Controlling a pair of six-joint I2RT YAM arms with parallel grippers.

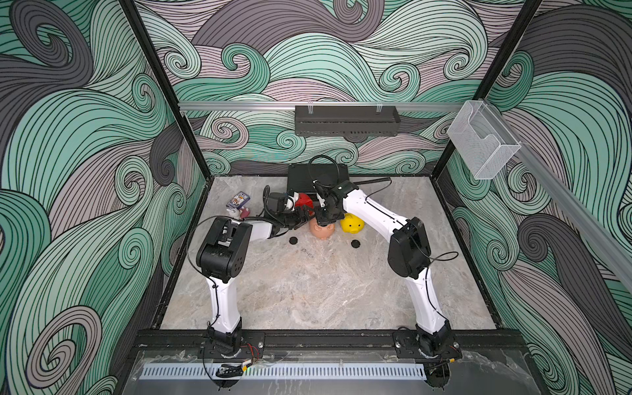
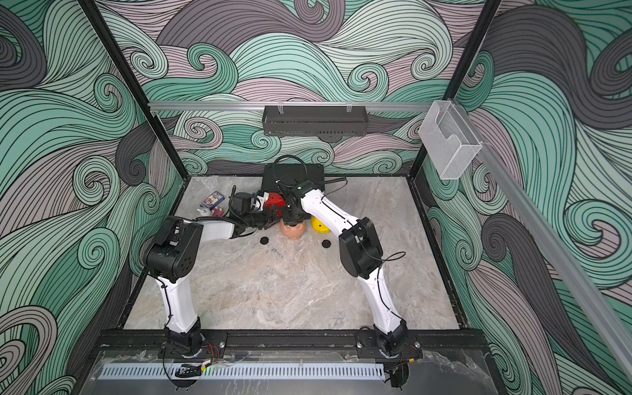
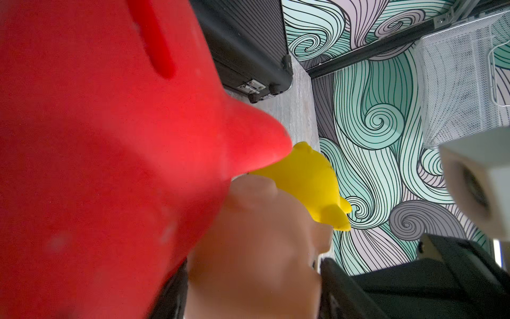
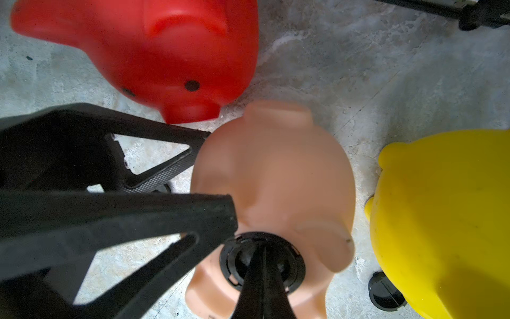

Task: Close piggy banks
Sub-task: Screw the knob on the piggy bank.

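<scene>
Peach pig (image 4: pixel 276 171) lies mid-table (image 1: pixel 307 290), belly turned up. A black plug (image 4: pixel 237 259) sits in its belly hole.

Right pincer (image 4: pixel 262 247): fingers together, tips down in the plug's middle. Whether they nip its ridge, cannot tell.

Left pincer (image 4: pixel 219 174): fingers apart at the peach pig's flank, one tip touching it. True clamp or mere brace, cannot tell.

Step in hand, as I read it: seating this plug. To do it well:
- Press straight along the hole's axis, with the plug level so the rim catches all round.
- If it locks by a twist, turn without lifting.
- The pig wants firm bracing; a glossy round shell is likely to roll or skid under the push.

Count of pigs, three:
- the peach pig
- red pig (image 4: pixel 171 55) just beyond it, snout almost touching
- yellow pig (image 4: pixel 441 221) just beside it on the right

Count of plugs, three:
- the plug in the peach pig
- a loose plug (image 1: pixel 293 240) near it, on its left
- a second loose plug (image 1: pixel 355 244) on its right, close by the yellow pig
</scene>
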